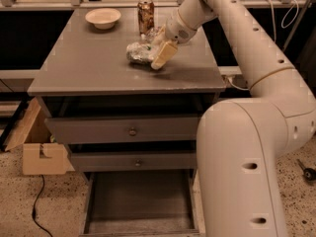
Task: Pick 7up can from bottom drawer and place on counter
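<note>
The 7up can (138, 53), silvery, crumpled and with green marks, lies sideways between the fingers of my gripper (159, 47). The gripper is open around it, low over the middle of the counter (84, 63). One tan finger (164, 55) shows in front of the can, the other behind it. I cannot tell whether the can touches the counter surface. The bottom drawer (140, 201) stands pulled open at the foot of the cabinet, and its grey floor is bare.
A tall brown-gold can (145, 15) stands at the back of the counter just behind the gripper. A pale bowl (102, 18) sits at the back left. Two shut drawer fronts with knobs (132, 131) lie above the open drawer. A cardboard box (37, 149) stands on the floor to the left.
</note>
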Available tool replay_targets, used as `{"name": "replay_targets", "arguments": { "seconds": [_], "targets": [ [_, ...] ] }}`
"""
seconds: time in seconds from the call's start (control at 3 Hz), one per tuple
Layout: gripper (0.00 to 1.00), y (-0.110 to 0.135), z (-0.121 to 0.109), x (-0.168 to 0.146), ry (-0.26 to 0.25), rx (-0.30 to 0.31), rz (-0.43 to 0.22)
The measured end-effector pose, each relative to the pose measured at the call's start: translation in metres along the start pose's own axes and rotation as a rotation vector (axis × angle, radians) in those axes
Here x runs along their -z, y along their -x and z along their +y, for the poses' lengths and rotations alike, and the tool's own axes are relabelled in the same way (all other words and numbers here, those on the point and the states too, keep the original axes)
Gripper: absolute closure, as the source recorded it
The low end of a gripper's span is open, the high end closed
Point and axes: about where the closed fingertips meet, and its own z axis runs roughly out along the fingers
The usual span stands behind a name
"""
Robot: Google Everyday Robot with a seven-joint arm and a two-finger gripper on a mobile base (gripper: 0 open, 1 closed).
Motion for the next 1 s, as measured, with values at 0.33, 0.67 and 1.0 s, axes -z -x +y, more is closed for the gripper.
{"name": "replay_targets", "arguments": {
  "seconds": [0.33, 0.67, 1.0],
  "targets": [
    [0.0, 0.0, 0.0, 0.0, 0.0, 0.0, 0.0],
    [0.0, -0.023, 0.006, 0.044, -0.069, -0.044, 0.032],
    [0.0, -0.051, 0.022, 0.099, -0.167, -0.096, 0.068]
  ]
}}
